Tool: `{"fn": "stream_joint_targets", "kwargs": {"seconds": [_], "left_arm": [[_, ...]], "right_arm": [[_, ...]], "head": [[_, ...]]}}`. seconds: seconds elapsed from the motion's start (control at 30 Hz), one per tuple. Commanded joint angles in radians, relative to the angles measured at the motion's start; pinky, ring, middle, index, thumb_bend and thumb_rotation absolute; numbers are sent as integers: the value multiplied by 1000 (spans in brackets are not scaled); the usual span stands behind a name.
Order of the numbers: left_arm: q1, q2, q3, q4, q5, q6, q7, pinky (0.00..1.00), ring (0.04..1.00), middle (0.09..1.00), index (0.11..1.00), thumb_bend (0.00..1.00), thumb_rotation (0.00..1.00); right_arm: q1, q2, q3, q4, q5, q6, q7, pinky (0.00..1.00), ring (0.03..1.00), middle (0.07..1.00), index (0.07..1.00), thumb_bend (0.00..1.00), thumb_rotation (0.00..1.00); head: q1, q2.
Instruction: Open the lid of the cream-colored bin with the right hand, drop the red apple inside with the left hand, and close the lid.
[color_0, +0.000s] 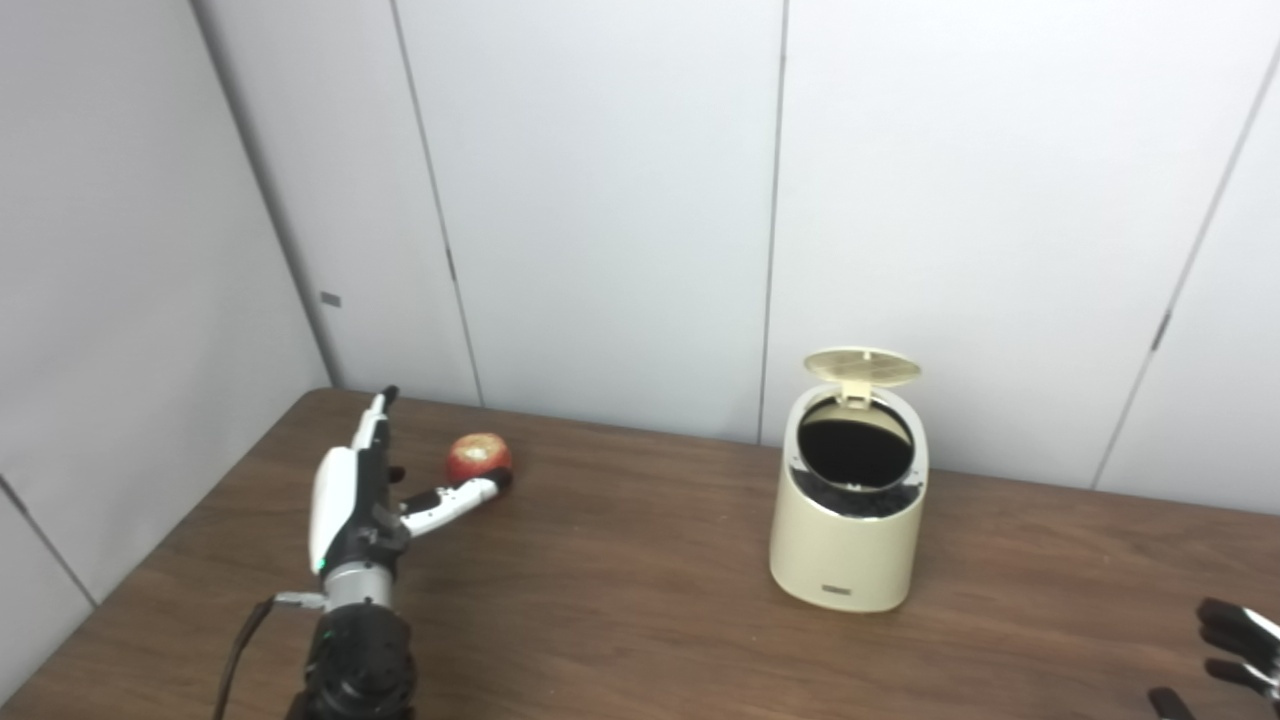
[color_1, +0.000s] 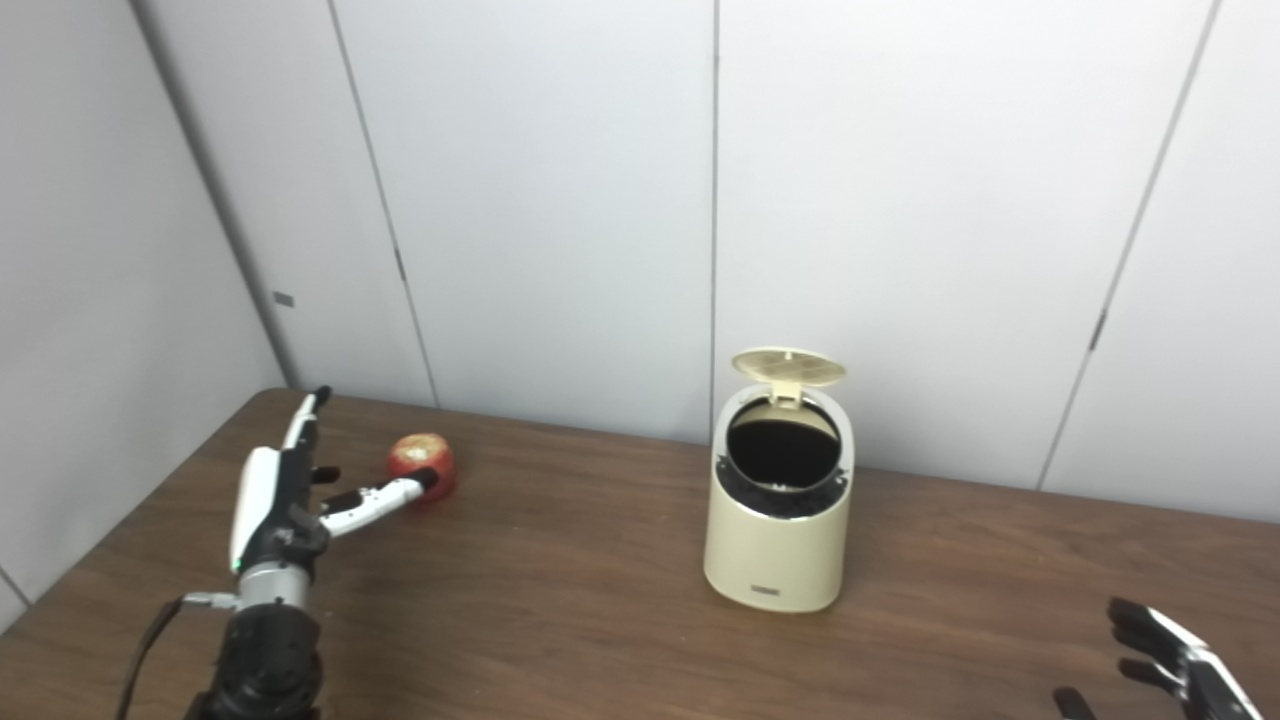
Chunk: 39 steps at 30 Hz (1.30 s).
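A: Start at the left hand (color_0: 365, 480). How are its fingers (color_0: 372, 420)?

B: Spread apart, holding nothing. They point straight away across the table (color_0: 620, 590), and the thumb (color_0: 455, 497) reaches out to the right.

A: And the apple (color_0: 479, 458)?

B: Just past the thumb's tip, resting on the table. The tip looks to be against its lower front, though I cannot tell for sure that they touch. The fingers themselves stand clear to the apple's left.

A: The bin (color_0: 848, 520)?

B: Well off to the right of that hand, upright on the table. Its lid (color_0: 862, 366) is up, tipped back from the hinge at the far rim, and the dark inside shows through the round mouth.

A: The right hand (color_1: 1170, 660)?

B: Down in the near right corner, well apart from the bin. Its dark fingers (color_1: 1140, 612) are spread and empty. Only part of it shows at the edge of the view.

A: Behind all this?

B: A plain pale panelled wall (color_0: 620, 200).
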<state>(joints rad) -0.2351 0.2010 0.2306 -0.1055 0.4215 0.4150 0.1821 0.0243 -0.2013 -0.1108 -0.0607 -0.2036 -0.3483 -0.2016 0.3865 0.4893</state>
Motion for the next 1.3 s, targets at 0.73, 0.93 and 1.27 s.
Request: {"fn": "stream_joint_targets", "kwargs": {"seconds": [0.73, 0.93, 1.27], "left_arm": [[-108, 100, -93, 541, 81, -143, 264, 1000, 1000, 1000, 1000, 1000, 282], [-115, 112, -105, 615, 58, -185, 278, 985, 1000, 1000, 1000, 1000, 255], [-112, 91, -131, 655, 26, -287, 304, 797, 925, 986, 994, 1000, 213]], "right_arm": [[-42, -44, -68, 59, 44, -3, 48, 467, 609, 665, 650, 474, 689], [-36, -47, -60, 58, -36, -7, 31, 411, 564, 662, 653, 476, 718], [-39, -64, -40, 79, -175, -39, -8, 419, 610, 679, 668, 517, 831]], "head": [[168, -27], [155, -34], [136, -42]]}}
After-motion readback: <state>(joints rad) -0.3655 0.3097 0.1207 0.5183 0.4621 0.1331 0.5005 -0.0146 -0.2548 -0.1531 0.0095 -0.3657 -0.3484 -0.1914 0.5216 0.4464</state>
